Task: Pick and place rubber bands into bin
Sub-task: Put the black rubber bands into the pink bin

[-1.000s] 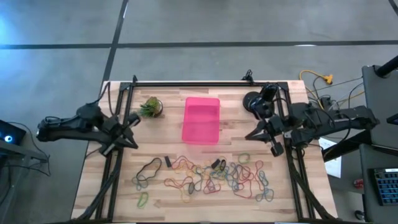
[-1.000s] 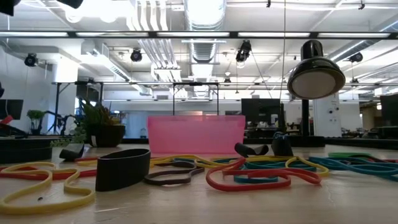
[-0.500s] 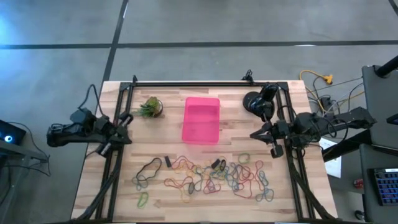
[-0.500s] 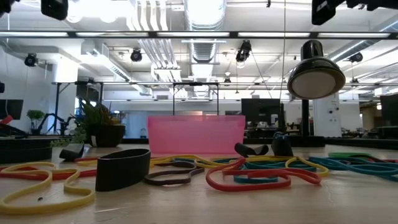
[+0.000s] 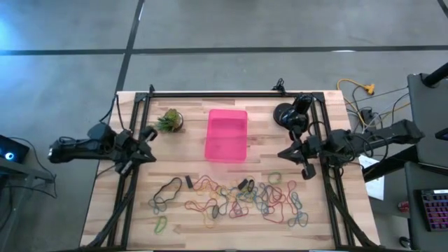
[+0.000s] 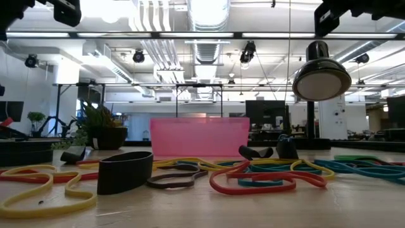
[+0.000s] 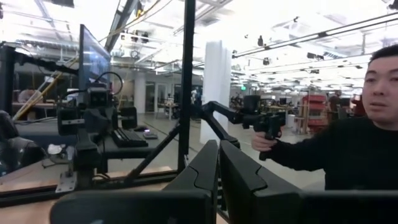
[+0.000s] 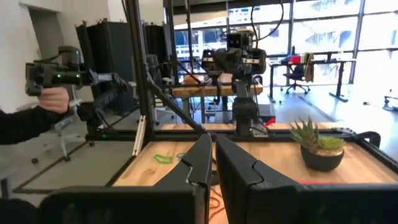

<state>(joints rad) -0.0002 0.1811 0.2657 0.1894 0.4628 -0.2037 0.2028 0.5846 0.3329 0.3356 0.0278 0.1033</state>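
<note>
Several rubber bands [image 5: 238, 199] in red, yellow, green, blue and black lie loose on the wooden table's near half; in the low view a wide black band stands on its edge and the others lie flat in front of the bin. The pink bin [image 5: 226, 135] stands on its base at the table's far middle. My left gripper [image 5: 150, 144] hovers above the table's left edge, shut and holding nothing; its fingers [image 7: 205, 168] lie together. My right gripper [image 5: 283, 154] hovers above the right side, also shut and bare, its fingers [image 8: 200, 158] almost together.
A small potted plant [image 5: 169, 120] stands left of the bin, and a round black lamp [image 5: 285, 114] stands to its right. A black frame [image 5: 224, 93] runs along the table's edges. A person [image 7: 367, 137] holding a hand controller stands beyond the table.
Both grippers have come down, staying shut: in the low view they have entered at the top corners. The rubber bands and the bin lie where they were.
</note>
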